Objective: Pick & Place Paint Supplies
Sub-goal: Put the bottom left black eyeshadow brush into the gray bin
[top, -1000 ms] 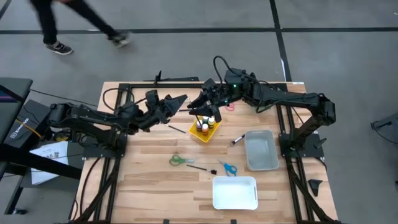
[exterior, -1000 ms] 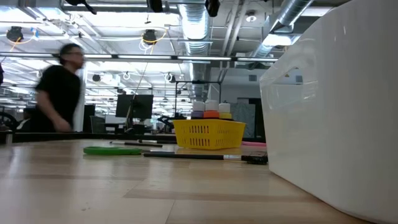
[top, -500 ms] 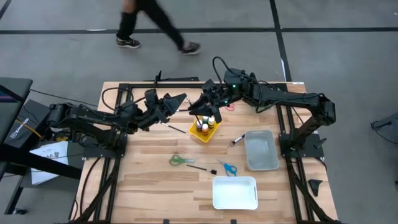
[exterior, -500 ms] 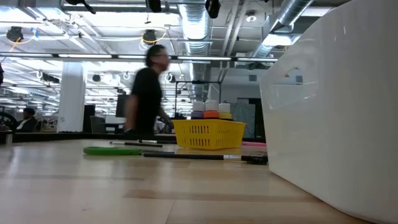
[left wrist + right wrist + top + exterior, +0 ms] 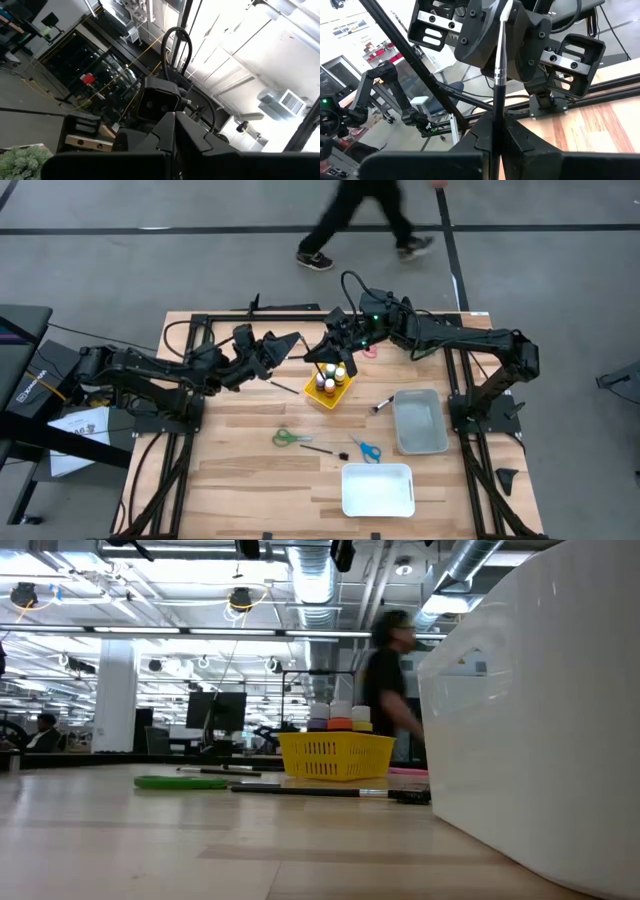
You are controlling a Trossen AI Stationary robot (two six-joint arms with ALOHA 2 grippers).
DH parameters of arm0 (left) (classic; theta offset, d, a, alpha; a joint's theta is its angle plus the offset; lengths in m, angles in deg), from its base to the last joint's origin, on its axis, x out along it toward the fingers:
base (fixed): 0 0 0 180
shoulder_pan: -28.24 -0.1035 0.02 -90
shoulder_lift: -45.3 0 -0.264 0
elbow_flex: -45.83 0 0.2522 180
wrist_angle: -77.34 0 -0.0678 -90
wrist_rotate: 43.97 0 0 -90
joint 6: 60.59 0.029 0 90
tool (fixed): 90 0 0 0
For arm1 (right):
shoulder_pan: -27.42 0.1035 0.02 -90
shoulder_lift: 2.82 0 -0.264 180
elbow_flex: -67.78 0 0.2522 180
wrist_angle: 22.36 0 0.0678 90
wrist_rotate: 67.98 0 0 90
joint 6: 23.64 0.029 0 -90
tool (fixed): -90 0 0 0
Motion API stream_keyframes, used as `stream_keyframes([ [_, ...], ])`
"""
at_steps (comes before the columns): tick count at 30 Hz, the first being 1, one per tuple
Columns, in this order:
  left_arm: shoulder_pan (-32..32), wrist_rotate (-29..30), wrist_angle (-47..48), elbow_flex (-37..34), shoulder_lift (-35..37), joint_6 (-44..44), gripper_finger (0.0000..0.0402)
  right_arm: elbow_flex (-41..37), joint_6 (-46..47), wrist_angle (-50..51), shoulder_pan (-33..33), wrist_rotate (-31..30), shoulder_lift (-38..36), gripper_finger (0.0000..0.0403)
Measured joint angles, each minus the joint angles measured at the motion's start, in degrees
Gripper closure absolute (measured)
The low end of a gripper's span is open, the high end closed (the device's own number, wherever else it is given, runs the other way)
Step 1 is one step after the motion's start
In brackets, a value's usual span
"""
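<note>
Seen from above, the wooden worktop (image 5: 240, 480) carries a yellow basket (image 5: 328, 392) of paint bottles (image 5: 329, 385), with the right hand (image 5: 322, 354) poised just behind it. The right wrist camera reveals its fingers (image 5: 520, 141) pinching a dark-handled brush (image 5: 498, 75) upright. The left hand (image 5: 292, 340), pressed together, hovers nearby. At worktop level another brush (image 5: 310, 791) lies before the basket.

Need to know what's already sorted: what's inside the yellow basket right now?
In the yellow basket, small paint bottles stand upright; the low view shows white caps and one orange. The basket wall hides their lower parts, and the right end effector overhead covers its far edge.
</note>
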Motion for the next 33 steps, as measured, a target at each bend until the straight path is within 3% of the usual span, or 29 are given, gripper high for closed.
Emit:
stream_keyframes([
  [5, 0.0, -0.5, 1.8, 0.0, 0.2, 0.5, 0.0392, 0.0, 0.6, 0.1, -0.4, 0.0, 0.0, 0.0394],
  [8, 0.0, -4.8, 6.6, 0.0, 1.5, 0.5, 0.0383, 0.0, 1.7, -0.4, -1.2, 0.2, 0.0, 0.0394],
  [16, 1.0, -12.5, 26.9, -0.2, 6.5, 0.3, 0.0366, 0.1, 3.1, 2.8, -3.9, -0.2, -0.7, 0.0394],
  [22, 2.2, -13.7, 39.8, -0.2, 10.3, 0.3, 0.0364, 0.1, 2.0, 12.3, -4.7, -0.4, -0.7, 0.0394],
  [27, 2.7, -14.0, 45.2, -0.2, 12.3, 0.3, 0.0362, 0.1, -0.2, 26.9, -4.7, -1.8, -0.7, 0.0394],
  [33, 2.1, -13.0, 46.0, -0.2, 12.7, 0.3, 0.0364, 0.1, -3.7, 46.5, -2.1, -10.0, -0.7, 0.0394],
])
